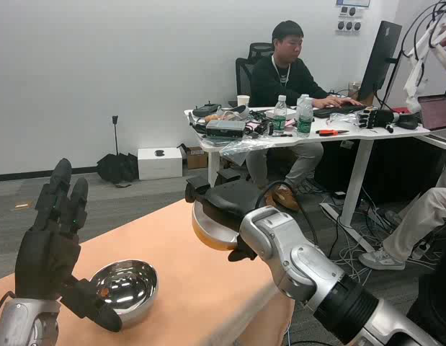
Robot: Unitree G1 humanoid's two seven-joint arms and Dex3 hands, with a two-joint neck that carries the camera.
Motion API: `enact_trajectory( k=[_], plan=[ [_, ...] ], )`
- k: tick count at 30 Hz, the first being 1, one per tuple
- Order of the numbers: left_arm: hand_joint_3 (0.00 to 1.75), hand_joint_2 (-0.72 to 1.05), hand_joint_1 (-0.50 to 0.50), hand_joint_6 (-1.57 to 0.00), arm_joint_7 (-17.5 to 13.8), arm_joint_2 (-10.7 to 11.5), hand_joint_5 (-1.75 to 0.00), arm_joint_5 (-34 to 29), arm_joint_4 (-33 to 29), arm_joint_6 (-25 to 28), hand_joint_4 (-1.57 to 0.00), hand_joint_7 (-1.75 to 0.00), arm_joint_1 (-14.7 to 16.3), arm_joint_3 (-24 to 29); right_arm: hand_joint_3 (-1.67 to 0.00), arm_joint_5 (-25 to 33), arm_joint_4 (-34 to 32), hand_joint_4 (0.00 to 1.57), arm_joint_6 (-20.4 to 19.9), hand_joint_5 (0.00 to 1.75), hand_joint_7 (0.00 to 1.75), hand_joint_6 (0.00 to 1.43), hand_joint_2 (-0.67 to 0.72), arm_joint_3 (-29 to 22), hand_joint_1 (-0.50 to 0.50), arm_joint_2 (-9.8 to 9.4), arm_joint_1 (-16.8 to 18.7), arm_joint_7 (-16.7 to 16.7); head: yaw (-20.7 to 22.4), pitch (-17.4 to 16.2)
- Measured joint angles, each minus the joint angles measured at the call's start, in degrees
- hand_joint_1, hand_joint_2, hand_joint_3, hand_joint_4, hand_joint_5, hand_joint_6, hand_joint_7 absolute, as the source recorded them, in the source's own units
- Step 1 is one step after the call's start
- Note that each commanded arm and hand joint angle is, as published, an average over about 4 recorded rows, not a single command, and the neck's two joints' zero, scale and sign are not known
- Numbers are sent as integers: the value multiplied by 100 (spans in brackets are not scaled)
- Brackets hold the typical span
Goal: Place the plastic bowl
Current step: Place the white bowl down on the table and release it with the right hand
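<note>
Gripping plastic bowl (208, 229), right hand (221, 202); steel bowl (129, 288) nearby.

The metal bowl (125, 290) is set on the table (201, 288). The plastic bowl (212, 232) is held right of it, behind.

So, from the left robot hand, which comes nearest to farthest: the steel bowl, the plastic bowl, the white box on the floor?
1. Steel bowl: on the table just right of the left robot hand.
2. Plastic bowl: held by the right robot hand, over the table's far edge.
3. White box: on the floor by the wall.
</note>
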Motion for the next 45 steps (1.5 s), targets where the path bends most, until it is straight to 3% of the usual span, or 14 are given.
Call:
enact_trajectory(
  k=[25, 32, 37, 45],
  plan=[
    [7, -66, -50, 0, 0, -1, 0, -13, -22, -9, 0, -7, 59, 74, -161, 101, 161, 89, -1, 165, 168, 91, -60, 67, -46, 51, -7, 1, -67, -74],
    [0, -64, -50, 0, -2, -2, 0, -14, -30, -21, 0, -7, 83, 74, -159, 246, 948, 88, -26, 165, 168, 93, -60, 577, -46, 81, -192, -1, -67, -82],
    [2, -64, -50, 0, -4, -4, 0, -16, -33, -37, 0, -7, 111, 72, -159, 488, 2104, 88, -215, 165, 168, 94, -60, 1171, -46, 272, -439, -36, -57, -112],
    [7, -64, -50, 0, -4, -4, 0, -16, -30, -38, 0, -7, 120, 80, -159, 768, 3073, 87, -646, 165, 168, 92, -59, 1688, -46, 518, -732, -407, -51, -120]
  ],
)
